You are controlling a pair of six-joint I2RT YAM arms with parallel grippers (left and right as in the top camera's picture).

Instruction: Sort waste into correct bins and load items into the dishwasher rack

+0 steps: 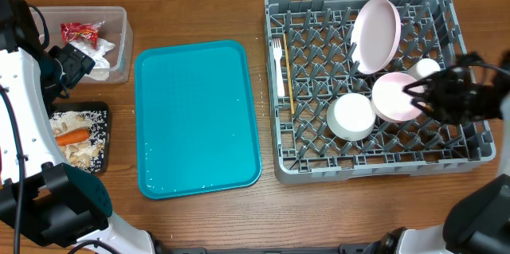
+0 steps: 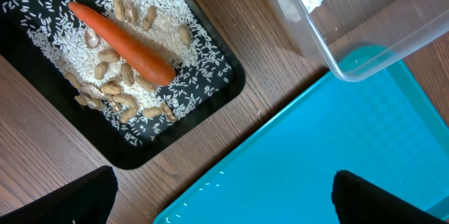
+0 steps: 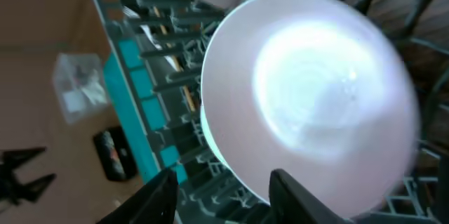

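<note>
Right claw (image 3: 223, 182) stood parted astride the pink bowl (image 3: 309, 90), apparently freeing it to lean among pegs of the dishwasher rack (image 1: 374, 166); left claw (image 2: 224, 182) gaped empty beside the teal tray (image 2: 337, 140)

looking like a robot lab bench, grey dishwasher rack (image 1: 358, 166) sitting straight on a wooden table (image 1: 199, 226), teal tray (image 1: 197, 119) lying beside it, white robot arm (image 1: 20, 127) hanging over one end

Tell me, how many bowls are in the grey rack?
2. A pinkish bowl at the right gripper, and a white bowl beside it. More may be hidden.
</note>
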